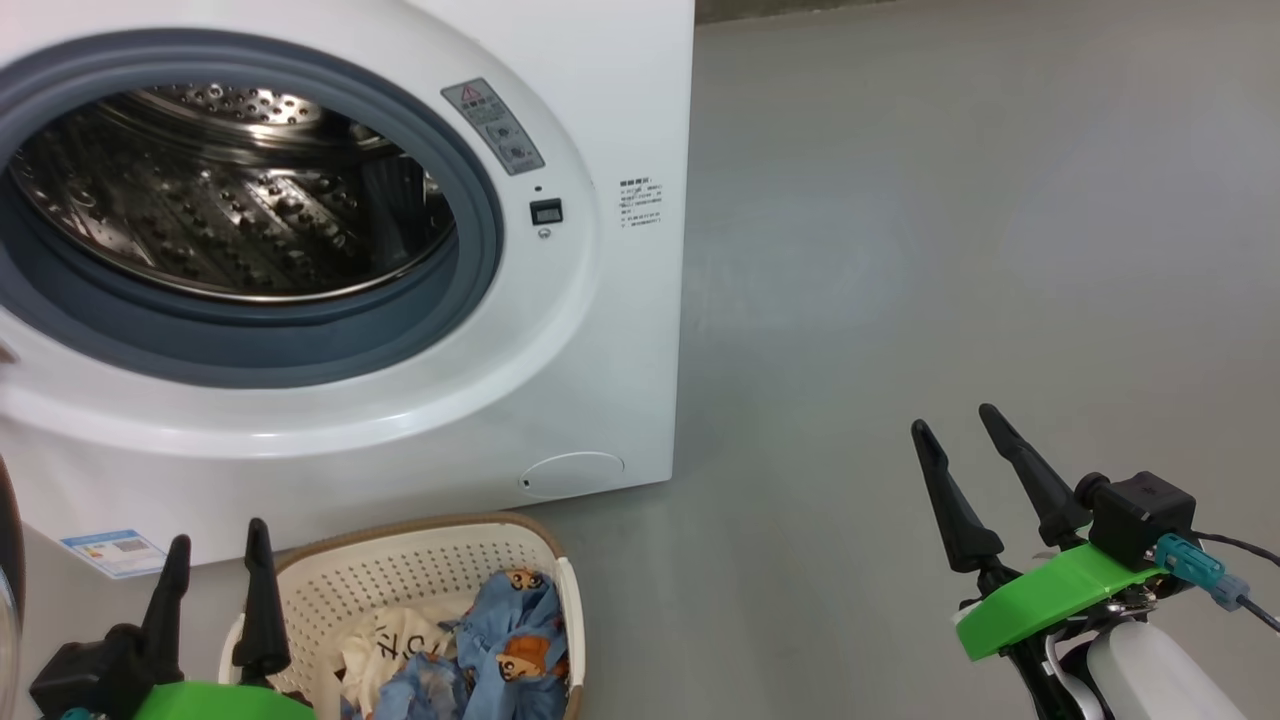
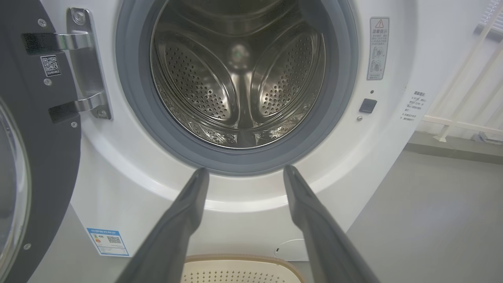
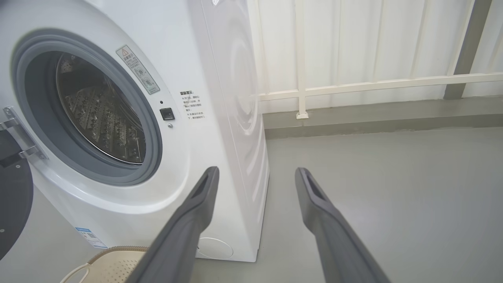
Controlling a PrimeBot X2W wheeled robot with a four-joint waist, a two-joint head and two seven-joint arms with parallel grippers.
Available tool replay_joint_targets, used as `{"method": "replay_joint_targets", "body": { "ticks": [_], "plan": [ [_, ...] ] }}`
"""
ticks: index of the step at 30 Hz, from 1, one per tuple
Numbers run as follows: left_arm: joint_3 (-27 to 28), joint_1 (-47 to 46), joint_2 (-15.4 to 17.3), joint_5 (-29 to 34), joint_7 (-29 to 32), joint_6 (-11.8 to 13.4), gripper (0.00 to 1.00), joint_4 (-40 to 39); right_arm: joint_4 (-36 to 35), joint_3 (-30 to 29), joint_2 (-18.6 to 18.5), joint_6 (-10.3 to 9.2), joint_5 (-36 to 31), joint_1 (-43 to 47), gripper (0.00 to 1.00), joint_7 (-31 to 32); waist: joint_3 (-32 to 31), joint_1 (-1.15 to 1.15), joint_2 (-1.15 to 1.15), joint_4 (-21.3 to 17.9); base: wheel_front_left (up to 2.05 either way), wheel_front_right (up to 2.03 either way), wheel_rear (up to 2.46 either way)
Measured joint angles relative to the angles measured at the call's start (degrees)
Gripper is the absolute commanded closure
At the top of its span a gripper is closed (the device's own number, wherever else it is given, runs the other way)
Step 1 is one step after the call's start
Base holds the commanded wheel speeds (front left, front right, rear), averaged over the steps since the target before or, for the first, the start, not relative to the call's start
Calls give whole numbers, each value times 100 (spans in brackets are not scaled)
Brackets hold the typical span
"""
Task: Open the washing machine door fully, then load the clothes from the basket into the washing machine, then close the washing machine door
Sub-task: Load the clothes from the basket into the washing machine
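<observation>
The white washing machine (image 1: 600, 330) fills the left of the head view, its steel drum (image 1: 230, 190) bare behind the grey-blue gasket. Its black door (image 2: 23, 129) is swung wide open on the left hinge, also visible as the door (image 3: 11, 196). On the floor in front sits the cream basket (image 1: 420, 575) holding the clothes (image 1: 500, 640): blue bear-print pieces and a cream one. My left gripper (image 1: 215, 545) is open just left of the basket, by its far-left rim. My right gripper (image 1: 955, 420) is open and empty over bare floor, well to the right.
Grey floor (image 1: 950, 250) spreads to the right of the machine. A white railing (image 3: 353, 84) and pale wall stand behind it. A round filter cap (image 1: 572, 473) and a blue label (image 1: 115, 552) mark the machine's lower front.
</observation>
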Motion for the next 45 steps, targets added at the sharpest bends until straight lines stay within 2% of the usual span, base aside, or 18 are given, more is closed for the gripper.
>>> {"method": "replay_joint_targets", "body": {
  "ticks": [14,25,34,45],
  "plan": [
    [-207,-364,149,1,234,-7,0,378,-113,-40,189,0,-68,-102,0,0,577,0,0,-68,0,0,0],
    [-405,-898,265,-52,300,-69,0,1111,-183,-70,379,0,-209,-393,0,0,1173,1,0,-160,0,0,0],
    [-995,-1478,313,-303,469,-187,0,2114,-250,-69,480,0,-289,-708,0,-1,1699,1,0,-261,0,0,0],
    [-1897,-2187,661,-816,397,-193,0,2971,-269,-32,588,0,-372,-976,0,-1,2410,1,0,-424,0,0,0]
  ]
}}
